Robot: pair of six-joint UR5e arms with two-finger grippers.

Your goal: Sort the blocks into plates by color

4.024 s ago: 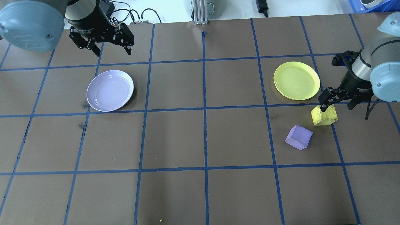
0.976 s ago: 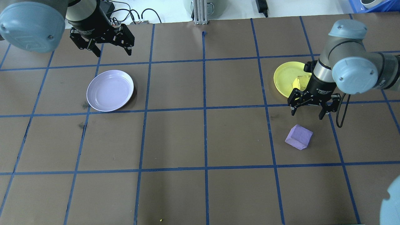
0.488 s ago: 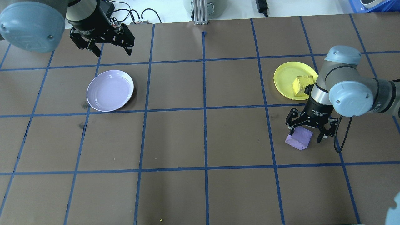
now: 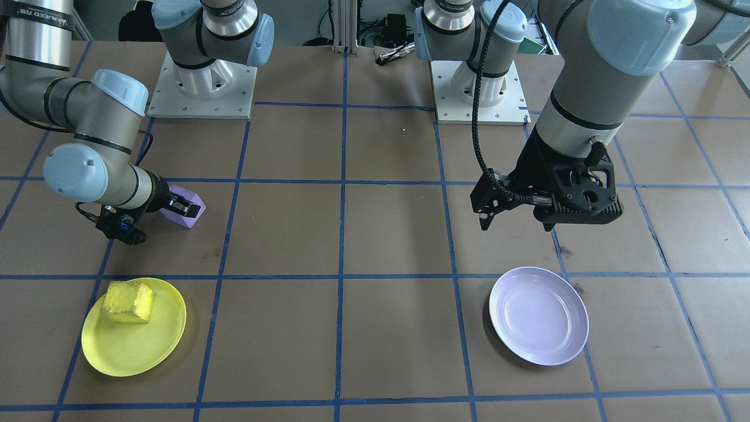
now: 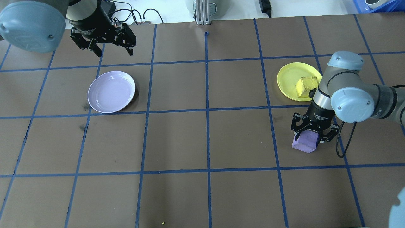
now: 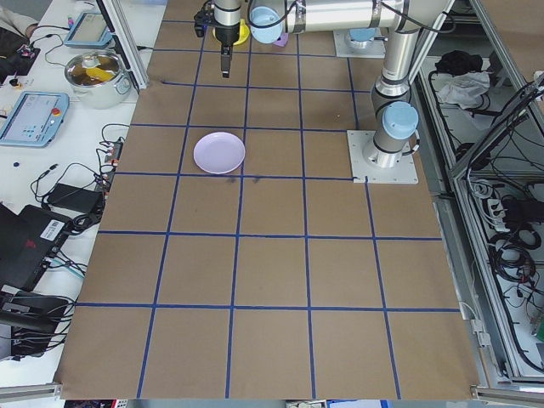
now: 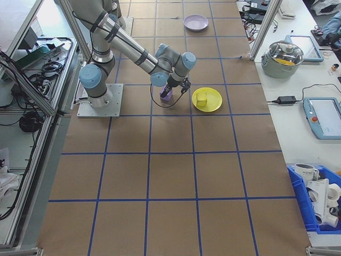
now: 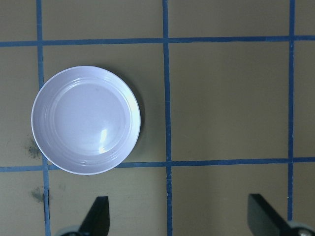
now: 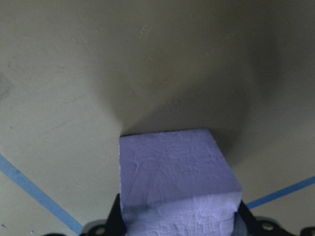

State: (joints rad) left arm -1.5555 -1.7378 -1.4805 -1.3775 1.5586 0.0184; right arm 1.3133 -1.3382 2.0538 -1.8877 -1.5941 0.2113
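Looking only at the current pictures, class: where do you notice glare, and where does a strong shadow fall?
Left wrist view: a small bright glare streak sits on the lavender plate. Right wrist view: a broad dark shadow spreads over the table behind the purple block, which fills the frame bottom. Front-facing view: the yellow plate throws only a soft shadow.

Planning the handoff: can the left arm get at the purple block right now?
Probably not. The purple block lies far across the table, already between the right hand's fingers. The left hand hovers open beyond the lavender plate.

Near arm reaches purple block, apparently touching.
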